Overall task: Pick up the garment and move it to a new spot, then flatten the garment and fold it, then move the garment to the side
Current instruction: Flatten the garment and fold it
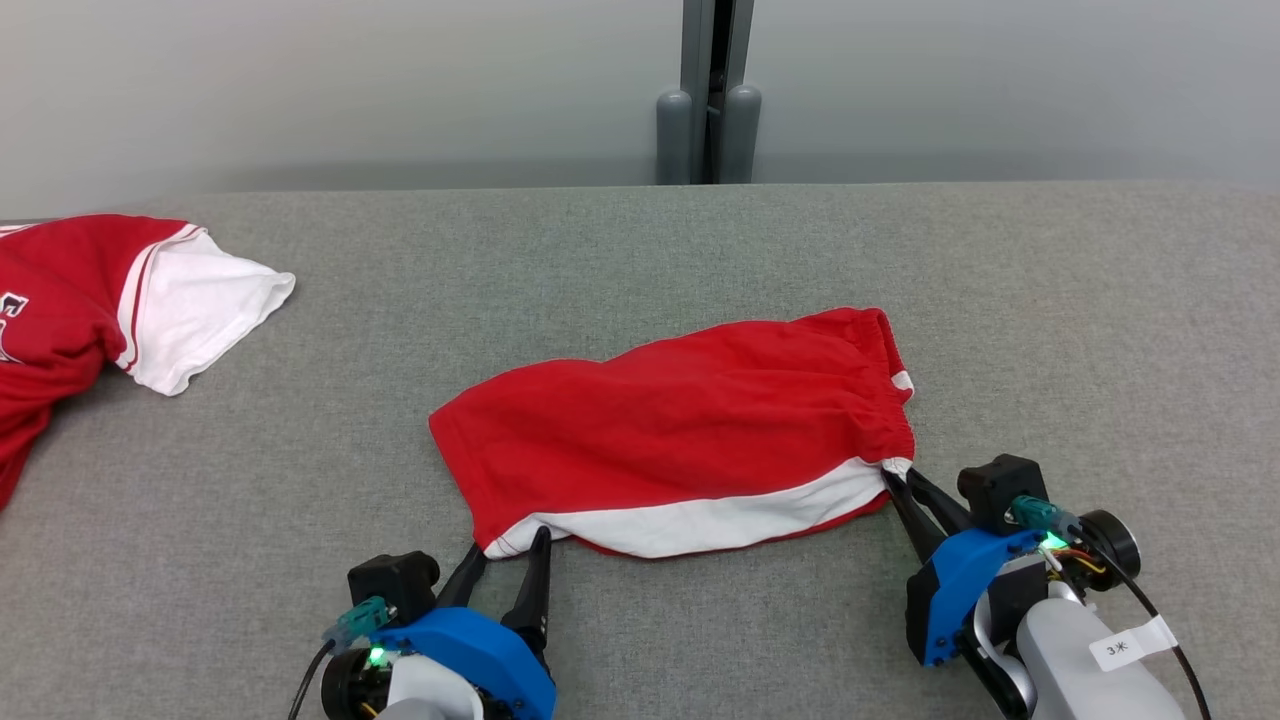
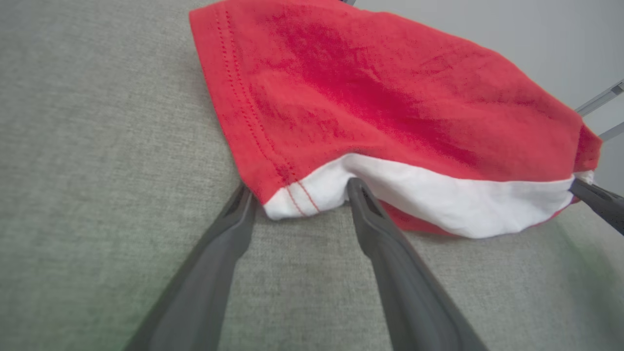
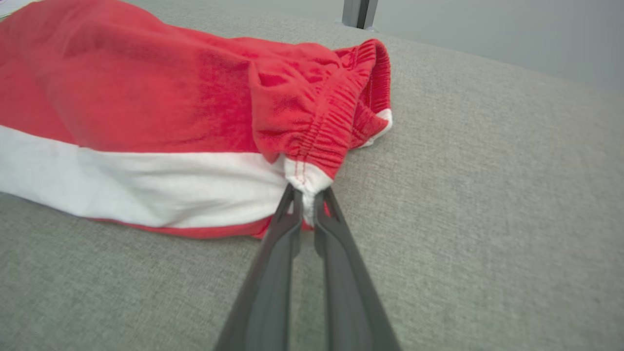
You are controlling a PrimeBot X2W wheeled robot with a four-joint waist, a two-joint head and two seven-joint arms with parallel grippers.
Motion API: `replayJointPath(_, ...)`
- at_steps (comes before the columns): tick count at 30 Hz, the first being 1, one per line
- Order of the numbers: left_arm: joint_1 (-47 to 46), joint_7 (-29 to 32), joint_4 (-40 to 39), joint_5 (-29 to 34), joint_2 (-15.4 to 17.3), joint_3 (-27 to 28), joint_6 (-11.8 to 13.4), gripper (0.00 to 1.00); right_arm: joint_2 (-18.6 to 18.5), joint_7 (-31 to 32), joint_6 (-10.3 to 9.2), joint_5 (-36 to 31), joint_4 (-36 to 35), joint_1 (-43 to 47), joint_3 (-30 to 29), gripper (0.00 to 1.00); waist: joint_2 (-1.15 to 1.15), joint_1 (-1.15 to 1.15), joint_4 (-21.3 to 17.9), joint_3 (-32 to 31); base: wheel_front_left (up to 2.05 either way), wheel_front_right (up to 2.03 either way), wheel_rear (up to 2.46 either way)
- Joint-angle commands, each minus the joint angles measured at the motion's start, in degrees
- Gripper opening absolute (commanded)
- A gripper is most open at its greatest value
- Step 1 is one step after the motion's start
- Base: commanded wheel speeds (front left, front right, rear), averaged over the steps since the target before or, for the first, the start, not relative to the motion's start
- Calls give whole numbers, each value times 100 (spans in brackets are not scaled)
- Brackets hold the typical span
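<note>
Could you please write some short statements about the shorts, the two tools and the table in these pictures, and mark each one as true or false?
1. The right tool is shut on a waistband corner of the red shorts. True.
2. The left tool is shut on the shorts too. False: its fingers stand open, one on each side of the white hem corner.
3. The shorts lie on a grey table. True.
4. A blue shirt lies at the far left of the table. False: the shirt there is red and white.
5. A white stripe runs along the near edge of the shorts. True.
</note>
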Motion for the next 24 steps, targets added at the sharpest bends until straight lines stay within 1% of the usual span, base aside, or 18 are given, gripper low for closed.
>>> replayJointPath(1,-158,-126,7,49,3,-53,-43,100,-42,-31,1,10,-13,-72,-10,0,0,0,2,5,0,0,0)
replayJointPath(5,-182,-257,2,76,-2,-221,-117,100,-53,-37,1,10,-5,-60,-39,0,0,0,14,12,0,0,0)
replayJointPath(6,-202,-280,-2,78,6,-257,-135,93,-53,-42,1,12,-5,-58,-51,0,0,0,18,15,0,0,0)
replayJointPath(7,-230,-294,-7,108,27,-310,-147,67,-51,-49,1,10,-5,-56,-56,0,0,0,22,14,0,0,0)
replayJointPath(8,-252,-319,-8,119,49,-352,-147,44,-48,-57,1,4,-6,-55,-61,0,0,0,24,10,0,0,0)
replayJointPath(11,-294,-392,-33,180,108,-424,-157,8,-23,-89,1,-1,-23,-77,-73,0,0,0,22,-4,0,0,0)
replayJointPath(12,-301,-412,-60,203,123,-436,-161,0,-18,-103,1,0,-28,-88,-80,0,0,0,19,-12,0,0,0)
replayJointPath(15,-321,-498,-233,257,184,-426,-173,0,-34,-171,1,7,-76,-108,-142,0,0,0,18,-43,0,0,0)
replayJointPath(18,-298,-543,-544,361,328,-420,-180,0,-45,-282,1,56,-192,-91,-240,0,0,0,23,-96,0,0,0)
replayJointPath(21,-244,-567,-1046,536,505,-427,-184,0,-77,-344,1,171,-454,-52,-319,0,0,0,37,-180,0,0,0)
replayJointPath(24,-236,-573,-1728,739,779,-417,-168,0,-212,-366,1,228,-902,3,-393,0,0,0,60,-273,0,0,0)
